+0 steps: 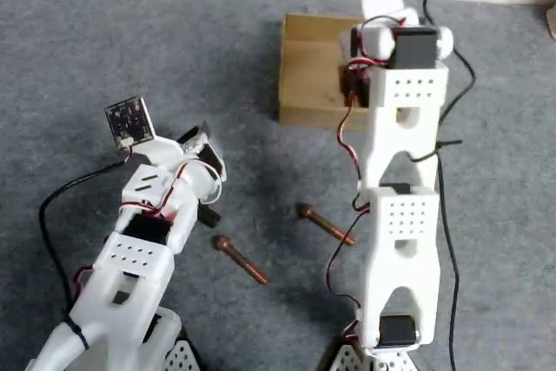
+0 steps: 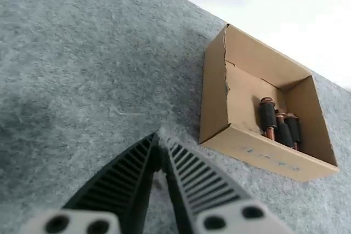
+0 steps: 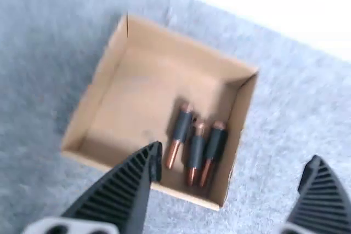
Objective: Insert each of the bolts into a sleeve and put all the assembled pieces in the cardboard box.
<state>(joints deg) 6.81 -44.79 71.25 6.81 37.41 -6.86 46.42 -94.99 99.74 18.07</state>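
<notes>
The cardboard box [image 1: 306,34] stands at the back of the grey felt. Inside it lie three bolts in black sleeves [image 3: 196,143], side by side against one wall, also seen as assembled pieces [image 2: 279,125] from the left wrist. My right gripper [image 3: 233,167] hangs open above the box's near edge with nothing between its fingers. Two bare copper bolts lie on the felt between the arms, one [image 1: 241,260] nearer the left arm and one [image 1: 326,221] beside the right arm. My left gripper [image 2: 160,138] is shut and empty, low over the felt, left of the box [image 2: 215,97].
The right arm [image 1: 400,206] stretches from the front edge to the box and covers its right part in the high view. A black cable [image 1: 48,215] loops beside the left arm. Bare felt spreads at the far left.
</notes>
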